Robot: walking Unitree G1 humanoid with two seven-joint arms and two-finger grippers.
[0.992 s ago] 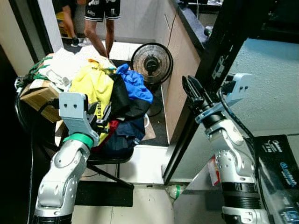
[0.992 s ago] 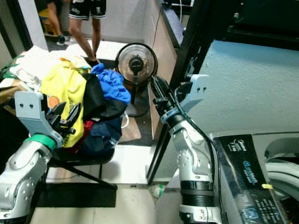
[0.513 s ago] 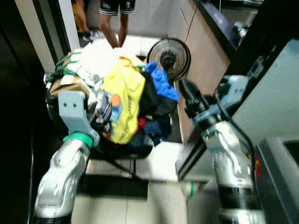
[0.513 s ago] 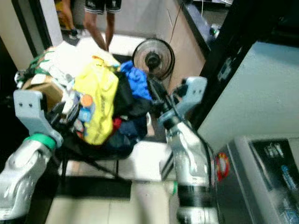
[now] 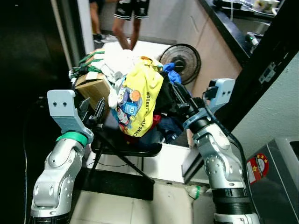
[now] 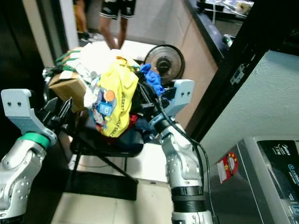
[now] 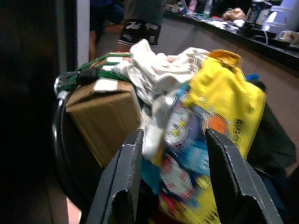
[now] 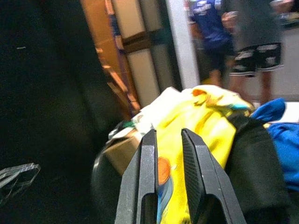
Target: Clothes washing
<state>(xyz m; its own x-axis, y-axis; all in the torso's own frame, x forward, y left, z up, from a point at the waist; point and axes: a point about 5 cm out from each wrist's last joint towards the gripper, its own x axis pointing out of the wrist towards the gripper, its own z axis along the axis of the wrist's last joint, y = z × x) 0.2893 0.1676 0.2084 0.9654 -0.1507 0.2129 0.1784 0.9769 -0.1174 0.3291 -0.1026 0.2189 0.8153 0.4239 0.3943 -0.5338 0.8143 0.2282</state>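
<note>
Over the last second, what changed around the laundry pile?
The camera swung toward the clothes pile, so the washer has mostly slid out of frame. The right hand has moved closer to the pile's dark clothes, fingers nearly closed, holding nothing. The left hand stays open beside the cardboard box. The pile on the chair, the fan and the person are unchanged.

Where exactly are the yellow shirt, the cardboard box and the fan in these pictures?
yellow shirt (image 5: pixel 142 100): left eye view, on its printed front, draped over the pile.
cardboard box (image 5: pixel 93 87): left eye view, on its brown side face.
fan (image 5: pixel 185 56): left eye view, on the round grille's centre.
</note>
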